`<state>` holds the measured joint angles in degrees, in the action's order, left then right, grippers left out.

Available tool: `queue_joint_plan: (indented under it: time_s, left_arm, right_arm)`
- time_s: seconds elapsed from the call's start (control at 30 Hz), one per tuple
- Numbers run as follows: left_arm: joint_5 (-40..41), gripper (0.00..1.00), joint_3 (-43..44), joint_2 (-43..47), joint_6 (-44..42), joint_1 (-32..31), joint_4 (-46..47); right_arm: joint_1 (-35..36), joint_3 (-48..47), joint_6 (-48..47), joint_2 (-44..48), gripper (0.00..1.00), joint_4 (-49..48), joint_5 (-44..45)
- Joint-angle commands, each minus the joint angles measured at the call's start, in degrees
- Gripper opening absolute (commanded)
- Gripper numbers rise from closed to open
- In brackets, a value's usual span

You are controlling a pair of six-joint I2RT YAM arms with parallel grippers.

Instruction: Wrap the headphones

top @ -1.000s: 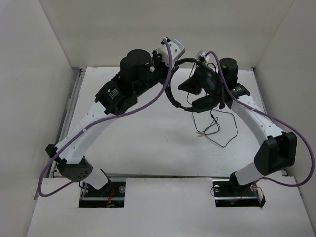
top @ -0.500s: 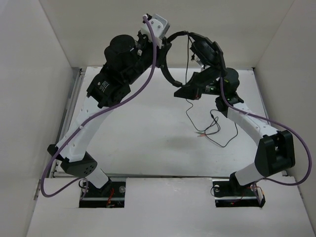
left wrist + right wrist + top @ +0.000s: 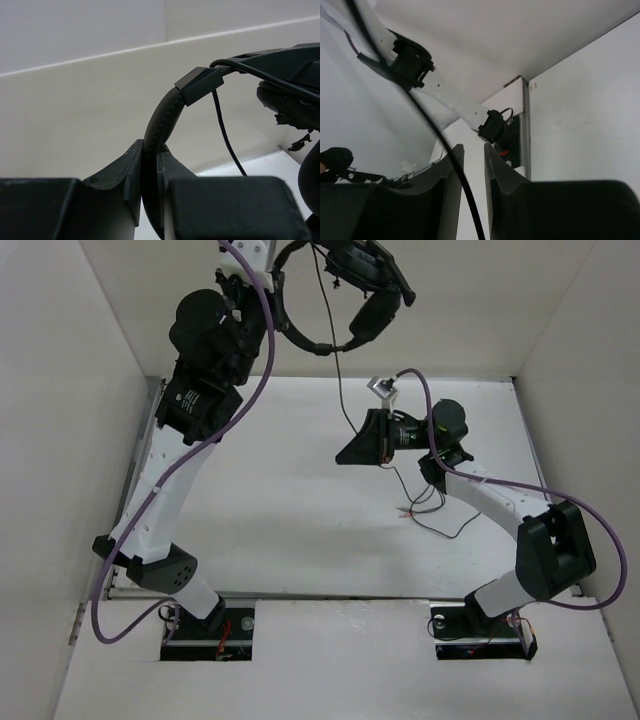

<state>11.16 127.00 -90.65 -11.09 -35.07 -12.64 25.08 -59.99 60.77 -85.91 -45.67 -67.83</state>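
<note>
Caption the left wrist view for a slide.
Left gripper clamps the headphones by the headband, thin cord hanging down.

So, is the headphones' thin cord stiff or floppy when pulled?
Probably floppy: the cord hangs limp from the raised headphones and lies in loose loops on the table. The headband seems stiffer, since it holds its curve while pinched in the left tool.

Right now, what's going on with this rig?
The left gripper is shut on the headband of the headphones, holding them high near the back wall. Their cord hangs down and runs between the slightly parted fingers of the right gripper, which sits lower over the table. The cord's tail lies loose on the table.
</note>
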Motion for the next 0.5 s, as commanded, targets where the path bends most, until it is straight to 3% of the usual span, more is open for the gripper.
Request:
queue_joint_plan:
  time_s: [0.0, 0.13, 0.33, 0.47]
  left_arm:
    - [6.9, 0.0, 2.2, 1.3, -0.3, 1.1, 11.8]
    - [12.4, 0.0, -0.5, 1.6, -2.0, 2.2, 16.3]
    - [13.6, 0.0, -5.9, 2.8, -7.6, 3.9, 20.9]
    - [15.3, 0.0, -9.2, 3.3, -10.2, 5.6, 24.1]
  right_arm:
    - [2.6, 0.7, 0.8, 1.7, 0.28, -4.1, -1.5]
    - [5.3, 0.8, -2.0, 2.1, 0.23, -2.5, -2.4]
    - [5.6, -0.5, -5.3, 3.3, 0.01, -0.1, -4.2]
    - [5.6, -1.3, -5.5, 4.8, 0.0, -0.1, -5.4]
